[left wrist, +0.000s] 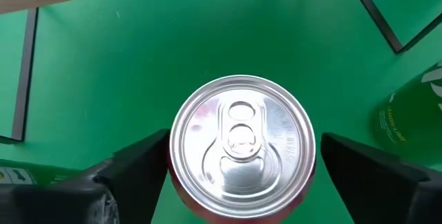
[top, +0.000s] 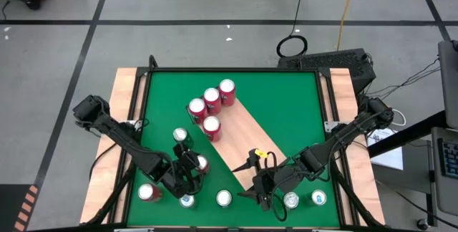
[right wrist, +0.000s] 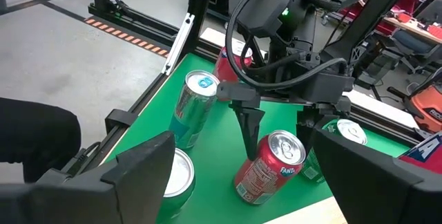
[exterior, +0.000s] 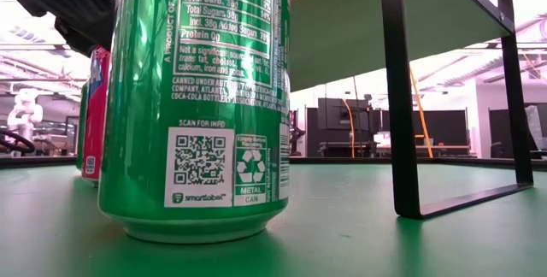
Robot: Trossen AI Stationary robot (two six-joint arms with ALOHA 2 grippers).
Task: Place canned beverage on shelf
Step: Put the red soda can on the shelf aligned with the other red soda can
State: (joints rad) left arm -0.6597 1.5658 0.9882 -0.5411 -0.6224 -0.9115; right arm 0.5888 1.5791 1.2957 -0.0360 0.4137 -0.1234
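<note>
Red can: we saw it upright between the left pincer fingers, spread, untouched.
Advice: we judged centring before squeezing wise.
Right pincer: spread, empty, over the shelf.

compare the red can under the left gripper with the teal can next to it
The red can sits between the open fingers of the left gripper; the teal can stands free beside it. The red can's wall is red, the teal can's blue-green. Both stand upright on the green table, silver tops up.
</note>
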